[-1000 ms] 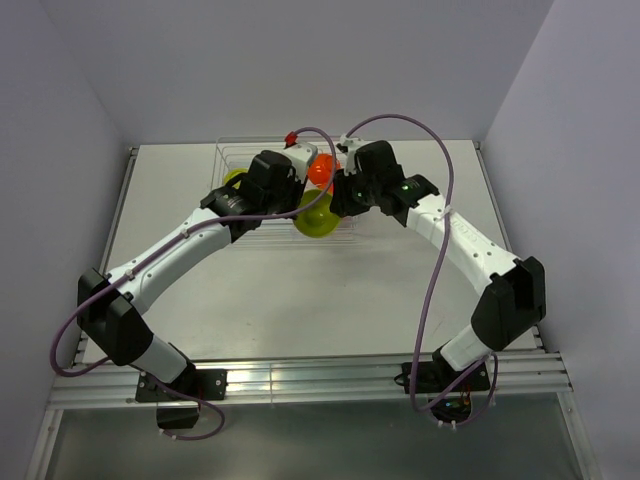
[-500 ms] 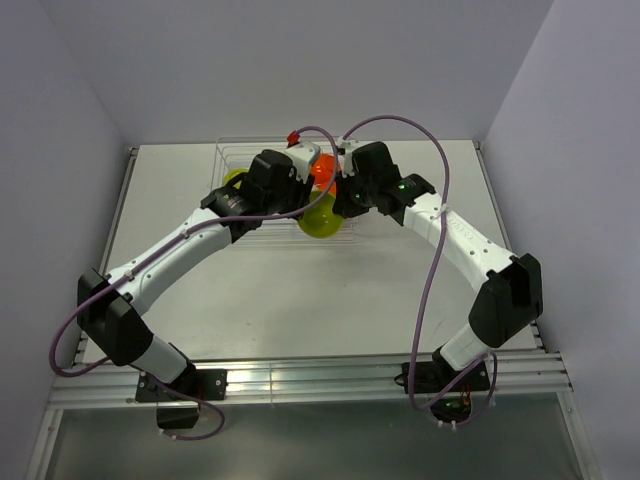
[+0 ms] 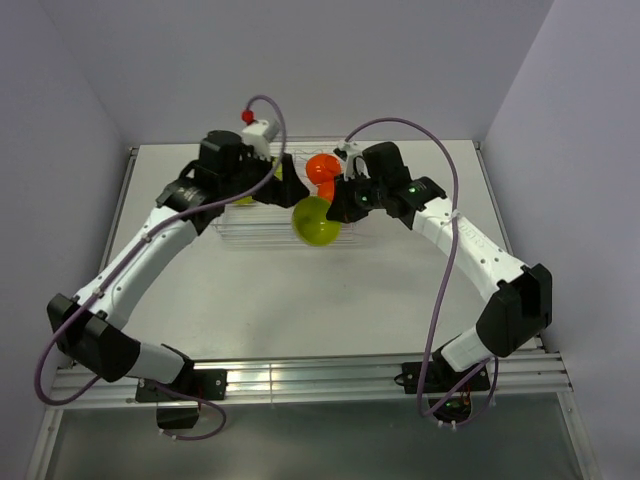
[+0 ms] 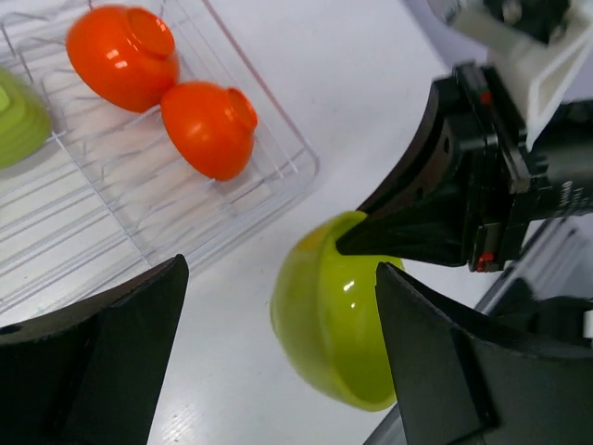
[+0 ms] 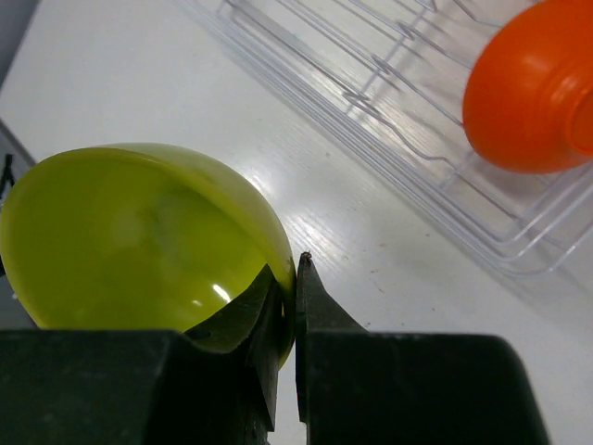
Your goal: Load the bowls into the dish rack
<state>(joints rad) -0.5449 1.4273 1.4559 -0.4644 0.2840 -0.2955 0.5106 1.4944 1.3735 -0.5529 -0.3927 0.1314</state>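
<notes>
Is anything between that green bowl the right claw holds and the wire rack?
Nothing visible. The lime-green bowl in the right gripper is just outside a corner of the dish rack; two orange bowls lie inside that end, bare wire beside them.

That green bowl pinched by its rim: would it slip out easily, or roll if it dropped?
Probably slippery: the green bowl is glossy, with bright highlights, and the right gripper pinches only its thin rim. Likely light, since that edge grip seems to carry it. Its rounded underside suggests it would rock or roll if dropped.
</notes>
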